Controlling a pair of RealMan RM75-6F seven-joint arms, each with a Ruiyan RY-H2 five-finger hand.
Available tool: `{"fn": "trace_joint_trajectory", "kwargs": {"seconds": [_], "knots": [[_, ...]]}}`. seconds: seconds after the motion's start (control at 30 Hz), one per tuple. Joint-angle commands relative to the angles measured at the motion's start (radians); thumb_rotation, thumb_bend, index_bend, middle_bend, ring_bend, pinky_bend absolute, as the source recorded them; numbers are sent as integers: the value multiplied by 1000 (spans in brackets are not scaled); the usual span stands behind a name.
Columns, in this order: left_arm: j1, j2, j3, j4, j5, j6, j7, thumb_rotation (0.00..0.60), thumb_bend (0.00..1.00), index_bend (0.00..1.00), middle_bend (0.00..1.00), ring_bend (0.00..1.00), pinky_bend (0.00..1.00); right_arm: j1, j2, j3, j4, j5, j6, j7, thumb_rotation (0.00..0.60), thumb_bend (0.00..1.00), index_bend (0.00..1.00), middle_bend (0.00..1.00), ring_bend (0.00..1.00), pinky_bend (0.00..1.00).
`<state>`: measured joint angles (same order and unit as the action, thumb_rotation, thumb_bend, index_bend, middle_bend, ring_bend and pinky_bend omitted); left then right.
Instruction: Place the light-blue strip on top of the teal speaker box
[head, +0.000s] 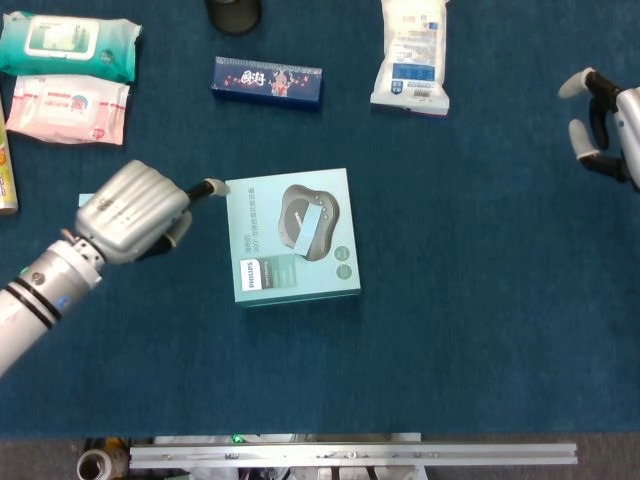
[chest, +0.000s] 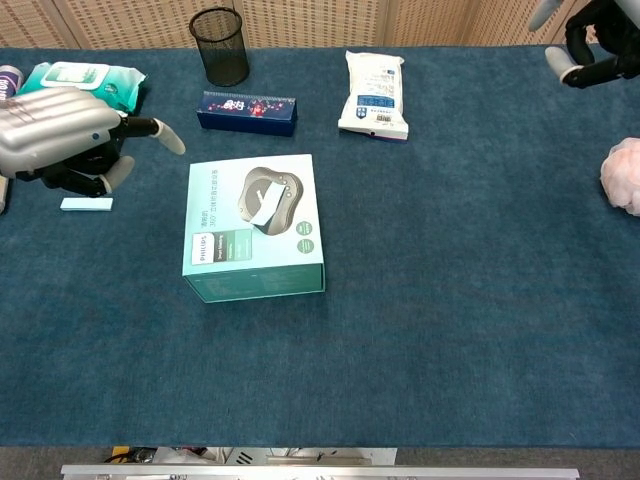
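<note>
Wipes packs lie at the far left: a green pack (head: 68, 45) with a pink pack (head: 68, 108) just nearer. Nearer still, the left hand (head: 135, 212) hovers over the cloth with nothing in it, one finger stretched toward the teal speaker box (head: 292, 237), the others curled under; their exact set cannot be told. The head view hides most of the light-blue strip (chest: 86, 204) beneath this hand. The chest view shows it whole, flat on the table just near of the hand, well left of the box and not held. The head view shows only the base of the black mesh cup (chest: 220, 46), which the chest view shows in full at the far edge. A navy carton (head: 267, 81) lies between the cup and the box. A second pale strip (head: 308, 222) rests on the box top. A white pouch (head: 411, 57) lies far, right of centre. The right hand (head: 605, 126) sits at the right edge, raised, fingers apart and empty. Only the chest view shows a pink fluffy object (chest: 624, 177) at the right edge.
</note>
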<state>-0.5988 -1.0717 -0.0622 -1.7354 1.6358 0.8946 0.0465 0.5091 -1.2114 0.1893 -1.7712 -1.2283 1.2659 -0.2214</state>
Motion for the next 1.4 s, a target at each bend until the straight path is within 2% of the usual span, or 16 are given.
{"fn": "trace_joint_trajectory", "kwargs": {"seconds": [0.03, 0.4, 0.67, 1.4], "knots": [[-23, -16, -1, -9, -19, -27, 21, 600, 737, 206, 1000, 1000, 943, 1, -3, 4, 8, 3, -6, 1, 600, 408, 414, 833, 938, 1000], [-123, -92, -28, -8, -99, -131, 94, 600, 740, 181, 1000, 1000, 943, -3, -22, 19, 46, 30, -14, -17, 600, 408, 414, 862, 977, 1000], [-173, -124, -17, 1, -136, -185, 159, 600, 740, 180, 1000, 1000, 943, -8, -24, 26, 59, 47, -21, -20, 600, 408, 413, 865, 980, 1000], [-236, -171, -1, -27, -263, -198, 331, 600, 741, 181, 1000, 1000, 943, -40, -13, 27, 74, 41, -19, 14, 600, 408, 411, 864, 981, 1000]]}}
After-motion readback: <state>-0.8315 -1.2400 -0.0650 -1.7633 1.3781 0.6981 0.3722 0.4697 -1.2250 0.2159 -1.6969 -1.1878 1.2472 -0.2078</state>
